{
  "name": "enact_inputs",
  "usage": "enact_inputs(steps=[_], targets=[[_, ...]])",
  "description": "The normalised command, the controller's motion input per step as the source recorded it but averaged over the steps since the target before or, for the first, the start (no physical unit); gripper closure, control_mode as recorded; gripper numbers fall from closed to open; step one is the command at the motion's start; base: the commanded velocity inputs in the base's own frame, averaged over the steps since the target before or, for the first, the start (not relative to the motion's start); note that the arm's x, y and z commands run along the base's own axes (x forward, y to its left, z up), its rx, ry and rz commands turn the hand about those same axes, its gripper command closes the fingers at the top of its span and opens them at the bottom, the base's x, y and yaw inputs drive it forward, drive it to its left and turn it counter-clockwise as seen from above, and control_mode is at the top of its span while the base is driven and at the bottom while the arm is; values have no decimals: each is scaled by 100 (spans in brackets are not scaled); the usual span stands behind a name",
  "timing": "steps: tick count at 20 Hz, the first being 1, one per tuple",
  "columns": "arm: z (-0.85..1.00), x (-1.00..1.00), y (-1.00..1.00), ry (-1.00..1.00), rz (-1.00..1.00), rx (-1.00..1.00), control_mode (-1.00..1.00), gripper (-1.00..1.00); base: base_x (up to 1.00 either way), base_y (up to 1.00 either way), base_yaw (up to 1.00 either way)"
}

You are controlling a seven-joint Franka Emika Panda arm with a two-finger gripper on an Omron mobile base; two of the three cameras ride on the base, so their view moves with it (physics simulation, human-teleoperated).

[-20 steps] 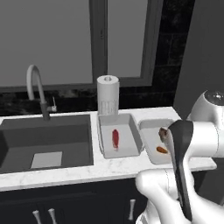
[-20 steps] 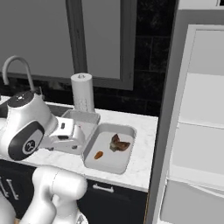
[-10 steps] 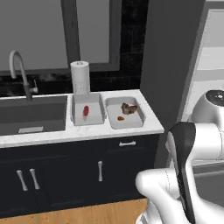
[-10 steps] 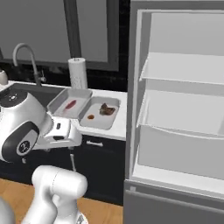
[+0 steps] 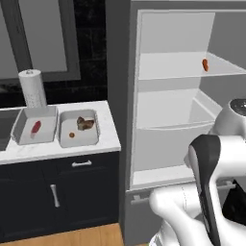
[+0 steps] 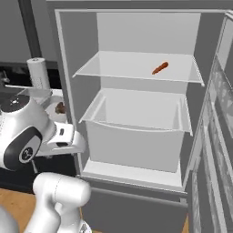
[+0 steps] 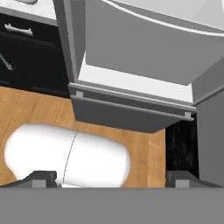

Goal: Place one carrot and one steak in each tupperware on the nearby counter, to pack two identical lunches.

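The gripper point(image 7: 107, 177) shows as two dark finger tips point(image 7: 41, 177) at 6 o'clock of the hand view, set wide apart and holding nothing; most of each tip is cut off by the bottom edge. Past them lie wood floor point(image 7: 35, 109) and the foot of the open fridge point(image 7: 131, 107).

In the left base view, the counter point(image 5: 62, 149) at 9 o'clock carries two tubs side by side. The nearer tub point(image 5: 79, 129) holds a brown steak point(image 5: 85, 123) and a small orange carrot point(image 5: 71, 135), too small to make out clearly. The left tub point(image 5: 36, 126) holds a red steak point(image 5: 35, 129). A paper towel roll point(image 5: 31, 88) stands behind it.

Farthest, another carrot point(image 6: 160, 68) lies on the fridge's upper shelf point(image 6: 136, 66), at 1 o'clock.
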Motion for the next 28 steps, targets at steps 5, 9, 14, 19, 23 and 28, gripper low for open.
enact_inputs(steps=[5,9,14,19,23,28], targets=[[0,0,0,0,0,0,100,-100,100,-35,-12],[-1,1,-6,-6,-3,1,-100,-100,65,-23,-9],[14,-19,-37,-35,-7,6,-100,-100,0,0,0],[80,-2,-34,-36,-5,8,-100,-100,0,0,0],[100,11,-6,-6,-27,0,-100,-100,0,0,0],[82,45,-8,2,-40,-1,-100,-100,0,0,0]])
